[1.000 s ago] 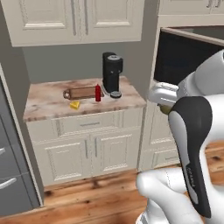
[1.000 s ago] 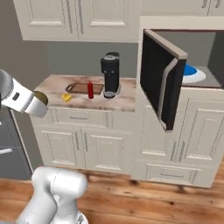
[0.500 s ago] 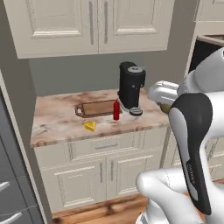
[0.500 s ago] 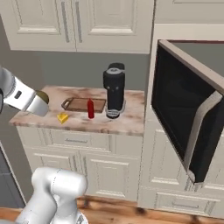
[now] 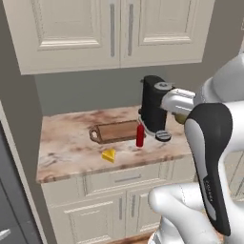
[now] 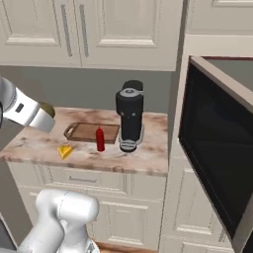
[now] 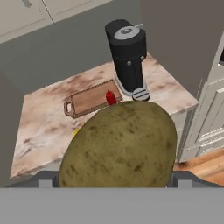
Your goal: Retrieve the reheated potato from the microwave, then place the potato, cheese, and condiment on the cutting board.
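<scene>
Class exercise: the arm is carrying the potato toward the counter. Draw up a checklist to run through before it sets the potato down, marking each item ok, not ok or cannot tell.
1. Potato held in the gripper: ok.
2. Cutting board bare on top: ok.
3. Gripper over the board: not ok, it is short of the counter.
4. Condiment upright beside the board: ok.
5. Cheese on the board: not ok, on the counter.
6. Firmness of the jaws' grip: cannot tell.

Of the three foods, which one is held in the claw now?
The potato, brown and oval; the cheese and red bottle stand on the counter.
</scene>
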